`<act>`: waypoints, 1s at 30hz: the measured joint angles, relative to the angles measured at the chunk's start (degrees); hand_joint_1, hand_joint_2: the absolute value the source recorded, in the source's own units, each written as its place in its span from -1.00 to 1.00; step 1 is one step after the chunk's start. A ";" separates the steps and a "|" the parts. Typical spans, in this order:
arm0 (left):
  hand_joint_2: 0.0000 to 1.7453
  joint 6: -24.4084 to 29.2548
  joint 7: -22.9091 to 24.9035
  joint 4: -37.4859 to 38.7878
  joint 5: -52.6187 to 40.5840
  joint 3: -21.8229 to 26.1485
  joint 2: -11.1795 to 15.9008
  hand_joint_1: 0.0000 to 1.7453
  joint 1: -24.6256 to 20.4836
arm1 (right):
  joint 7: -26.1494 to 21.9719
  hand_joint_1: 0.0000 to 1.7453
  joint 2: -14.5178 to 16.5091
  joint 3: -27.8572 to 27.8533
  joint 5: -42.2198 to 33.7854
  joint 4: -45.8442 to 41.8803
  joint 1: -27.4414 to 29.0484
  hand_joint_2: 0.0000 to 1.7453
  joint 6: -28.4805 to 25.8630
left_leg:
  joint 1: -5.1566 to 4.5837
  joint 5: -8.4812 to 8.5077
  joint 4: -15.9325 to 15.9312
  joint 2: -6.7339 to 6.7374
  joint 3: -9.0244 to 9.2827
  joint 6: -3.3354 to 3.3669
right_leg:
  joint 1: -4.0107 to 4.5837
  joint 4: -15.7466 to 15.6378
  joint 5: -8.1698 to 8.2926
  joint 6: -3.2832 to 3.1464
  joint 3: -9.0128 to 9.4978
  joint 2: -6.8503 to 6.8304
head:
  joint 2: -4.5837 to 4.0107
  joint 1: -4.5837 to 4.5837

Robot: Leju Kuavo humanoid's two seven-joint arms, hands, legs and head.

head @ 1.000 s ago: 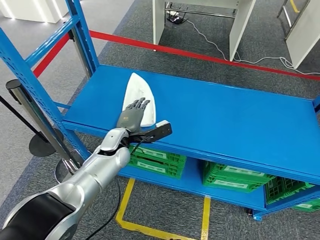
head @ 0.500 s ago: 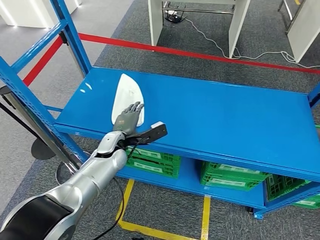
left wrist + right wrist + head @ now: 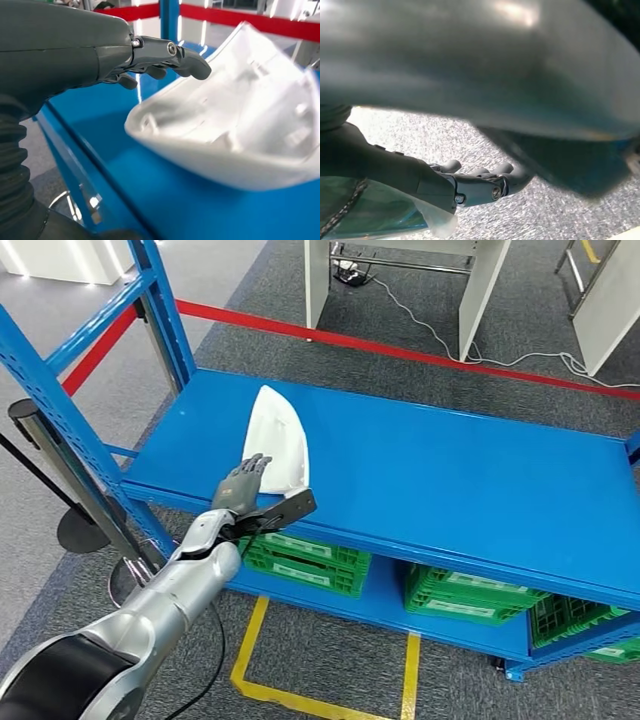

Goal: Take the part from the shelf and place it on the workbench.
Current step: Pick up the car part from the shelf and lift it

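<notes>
Left hand [image 3: 240, 483] drawn back to shelf [image 3: 453, 480] edge, fingers spread, empty; one white part [image 3: 278, 440] beside.

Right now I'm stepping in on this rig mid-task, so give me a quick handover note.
Left hand: open, fingers stretched flat at the near edge of the white part, holding nothing.
Right hand: hangs over the carpet, fingers extended, holding nothing.
The part lies on the blue shelf, near its left end.
Done: the reach to the part.
Left: grip it, lift it, carry it to the workbench.
</notes>
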 joint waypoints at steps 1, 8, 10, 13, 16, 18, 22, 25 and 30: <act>1.00 0.07 0.10 0.05 0.03 0.17 0.09 -1.00 0.19 | 0.01 -1.00 0.00 -0.01 0.06 0.00 0.00 -1.00 -0.03 | 0.01 -0.03 0.03 0.00 0.03 -0.04 | -0.03 -0.70 1.06 0.07 0.28 -0.02 | 0.00 0.02; 1.00 1.27 0.36 0.26 -0.58 1.10 1.16 -0.44 0.50 | 0.03 -1.00 -0.01 -0.04 0.54 0.00 -0.01 -1.00 -0.29 | -0.35 -0.33 0.86 -0.29 -0.12 -1.44 | -0.04 -15.47 6.76 -1.24 8.36 -0.05 | 0.00 -0.08; 1.00 1.49 0.37 0.35 -0.73 1.30 1.49 0.56 0.51 | -0.02 -1.00 -0.01 -0.07 0.66 0.00 0.04 -1.00 -0.37 | -0.23 -1.23 1.89 -0.31 -0.43 -1.99 | -0.17 -15.66 6.92 -1.91 8.51 -0.19 | 0.00 -0.20; 1.00 1.80 0.43 0.69 -1.16 1.50 2.42 1.00 0.66 | -0.50 -1.00 -0.01 -0.10 0.99 0.00 -0.07 -1.00 -0.62 | 0.13 -6.15 10.87 -0.22 -4.26 -2.95 | -0.32 -15.80 7.12 -2.58 8.53 -0.31 | 0.00 -0.51; 1.00 1.88 -0.25 1.41 -1.04 2.20 4.04 1.00 1.17 | -1.54 -1.00 -0.02 -0.32 1.48 0.00 0.06 -1.00 -1.07 | 0.52 -7.38 16.77 -0.19 -6.65 -3.24 | -0.32 -15.78 7.19 -2.72 8.47 -0.10 | 0.00 -0.51; 1.00 2.08 -1.15 1.74 -0.62 3.13 5.36 1.00 1.21 | -2.02 -1.00 -0.02 -0.57 1.72 0.00 0.12 -1.00 -1.25 | 0.61 -3.62 10.85 -0.17 -3.74 -2.95 | -0.32 -15.76 7.23 -2.69 8.56 0.14 | 0.00 -0.52; 1.00 2.97 -2.61 2.03 -0.36 4.85 7.27 1.00 0.64 | -2.19 -1.00 -0.01 -0.99 2.02 0.00 0.12 -1.00 -1.39 | 0.22 -0.97 1.15 -0.17 0.59 -2.13 | 0.04 -15.68 7.41 -1.75 8.20 0.21 | 0.00 -0.46; 1.00 3.85 -3.20 2.10 -1.01 5.51 7.91 1.00 0.30 | -2.19 -1.00 -0.02 -1.04 2.24 0.00 0.08 -1.00 -1.43 | 0.43 -0.66 0.51 -0.11 0.67 -1.39 | -0.02 -15.19 6.92 -0.81 7.68 0.11 | 0.00 -0.40; 1.00 4.11 -3.25 2.22 -2.15 5.71 8.22 1.00 -0.14 | -2.19 -1.00 -0.02 -1.34 2.37 0.00 0.21 -1.00 -1.47 | 0.53 -0.33 0.18 0.05 0.58 -0.53 | -0.09 -0.10 0.00 -0.05 0.38 0.06 | 0.00 -0.22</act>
